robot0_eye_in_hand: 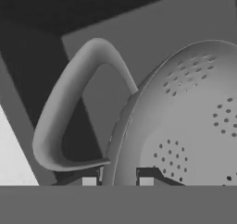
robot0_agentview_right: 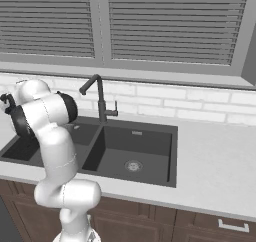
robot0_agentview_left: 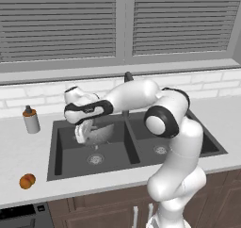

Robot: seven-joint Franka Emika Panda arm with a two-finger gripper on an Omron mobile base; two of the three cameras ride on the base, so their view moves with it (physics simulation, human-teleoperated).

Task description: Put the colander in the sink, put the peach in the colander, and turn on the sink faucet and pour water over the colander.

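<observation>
The colander (robot0_agentview_left: 102, 134), a silver-grey perforated bowl, hangs tilted on its side above the left basin of the dark sink (robot0_agentview_left: 70, 152). My gripper (robot0_agentview_left: 86, 129) is shut on its rim. In the hand view the colander (robot0_eye_in_hand: 194, 121) fills the right side, its rim runs between the fingertips (robot0_eye_in_hand: 89, 179), and a loop handle (robot0_eye_in_hand: 65, 112) curves out to the left. My gripper (robot0_eye_in_hand: 117, 179) is closed on that rim. The peach (robot0_agentview_left: 27, 181) lies on the counter left of the sink, near the front edge. The sink faucet (robot0_agentview_right: 100, 98) stands behind the divider; no water shows.
A grey bottle (robot0_agentview_left: 31, 120) with a dark grey cap stands on the counter at the back left of the sink. My arm stretches across the sink from the right. The right basin (robot0_agentview_right: 134, 151) holds nothing, and bare counter (robot0_agentview_right: 215, 161) extends to its right.
</observation>
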